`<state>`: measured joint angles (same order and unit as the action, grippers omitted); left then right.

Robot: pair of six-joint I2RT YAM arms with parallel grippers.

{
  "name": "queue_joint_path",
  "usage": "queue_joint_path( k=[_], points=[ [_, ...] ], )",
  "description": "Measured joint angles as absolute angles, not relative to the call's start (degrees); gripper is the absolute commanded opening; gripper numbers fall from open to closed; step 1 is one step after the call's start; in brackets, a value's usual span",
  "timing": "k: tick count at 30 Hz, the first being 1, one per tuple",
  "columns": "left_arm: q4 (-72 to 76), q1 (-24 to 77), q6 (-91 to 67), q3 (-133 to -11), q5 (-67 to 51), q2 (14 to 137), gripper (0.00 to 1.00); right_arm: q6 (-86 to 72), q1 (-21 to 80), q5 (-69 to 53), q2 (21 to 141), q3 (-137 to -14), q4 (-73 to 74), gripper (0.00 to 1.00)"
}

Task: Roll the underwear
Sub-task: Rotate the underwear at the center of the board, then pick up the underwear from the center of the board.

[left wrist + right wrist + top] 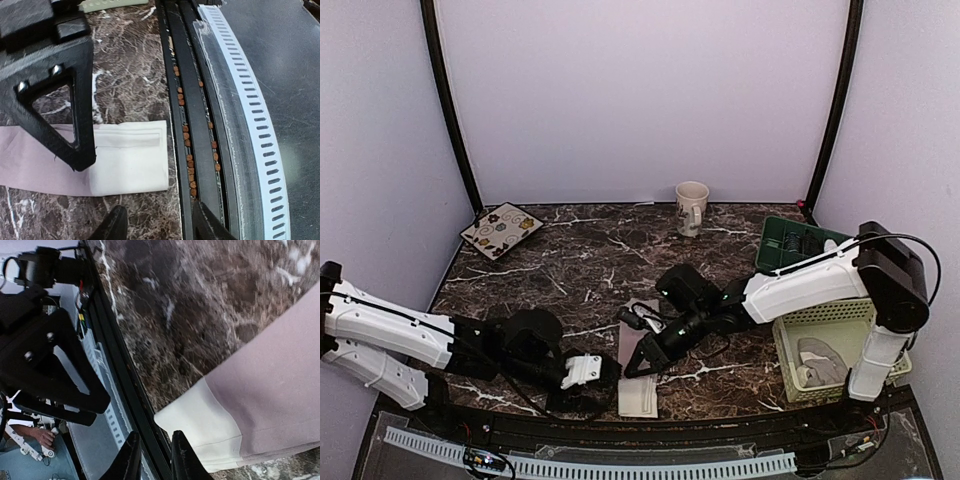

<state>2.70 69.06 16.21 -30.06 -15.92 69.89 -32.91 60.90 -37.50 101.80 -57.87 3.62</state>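
Underwear (638,398), the pink pair with a cream panel, lies flat on the bench (570,260) by its near edge, cream end closest to the edge. My left end effector (159,210) hangs low just left of it, fingers moderately apart with nothing between them. My right end effector (154,437) is low over the garment near the cream panel, fingers narrowly apart and gripping nothing; I cannot tell whether it touches the cloth.
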Motion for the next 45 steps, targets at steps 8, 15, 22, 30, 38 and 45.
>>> queue_joint_path(
  k=[8, 15, 22, 30, 38, 45],
  points=[
    [6.42, 72.75, 20.99, -32.95, -14.94, 82.94, 0.43, -31.53, 61.45, -38.92, 107.77, -55.31, 3.20, 0.09],
    [8.29, 72.93, 23.00, -35.03, -13.82, 88.07, 0.40, -31.53, 61.36, -39.46, 109.01, -53.04, 0.47, 0.08],
    [7.97, 72.88, 23.42, -36.99, -11.92, 92.12, 0.26, -31.22, 61.34, -39.68, 109.01, -52.25, -1.17, 0.08],
    [6.13, 72.86, 23.81, -38.26, -11.55, 92.29, 0.00, -28.86, 61.36, -38.83, 108.16, -52.25, -0.34, 0.13],
    [2.94, 71.42, 22.83, -38.59, -15.35, 90.94, 0.00, -27.53, 60.40, -35.33, 103.50, -52.25, 2.96, 0.18],
    [1.32, 63.29, 20.23, -40.93, -22.11, 89.14, 0.00, -26.92, 56.25, -34.54, 98.19, -51.99, 3.99, 0.22]
  ],
)
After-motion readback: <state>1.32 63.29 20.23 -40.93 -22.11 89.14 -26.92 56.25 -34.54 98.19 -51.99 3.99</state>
